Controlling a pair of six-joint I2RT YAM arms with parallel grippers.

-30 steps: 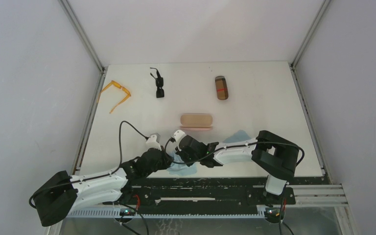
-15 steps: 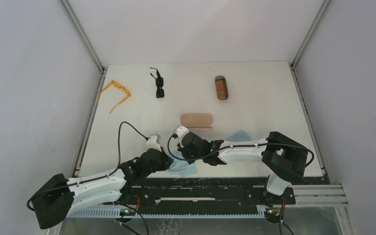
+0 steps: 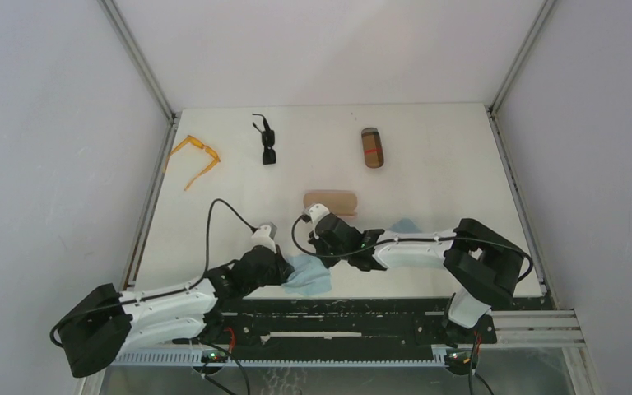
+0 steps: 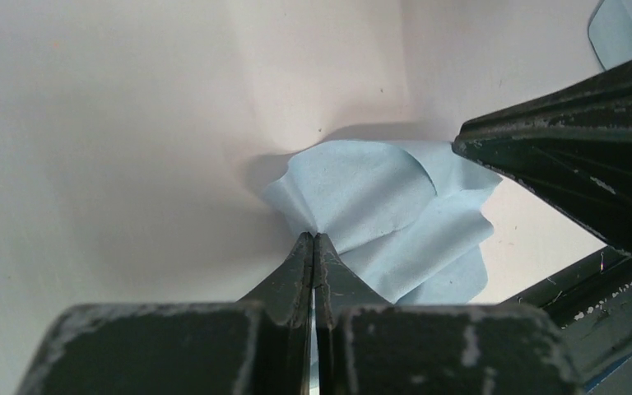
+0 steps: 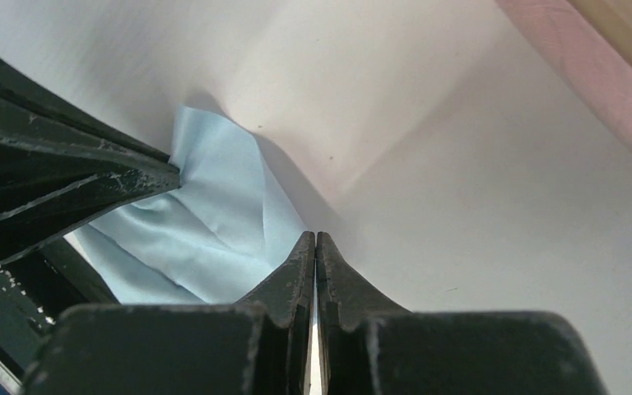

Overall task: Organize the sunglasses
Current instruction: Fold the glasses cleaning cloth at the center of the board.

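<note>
Both hands work a crumpled light-blue cloth at the near edge of the tabletop. The left hand is clamped together on one puckered edge. The right hand, fingers likewise pressed together, appears to nip the opposite side. Held from two sides like this, the cloth is most likely being pulled flat or folded, a tidying step ahead of the eyewear itself. Neither pair of sunglasses is touched. The orange sunglasses lie at the far left, just beside the tabletop's edge, arms unfolded, with the front running roughly left to right on a slight slant and one arm stretching back toward the near side. The black sunglasses sit a little to their right, well apart from both hands, their long axis running far to near, dark lenses at the near end and a thin arm pointing to the back wall. A pink case lies crosswise mid-table, just beyond the right hand, while a brown case stands lengthwise farther back. A second blue cloth peeks from behind the right arm
</note>
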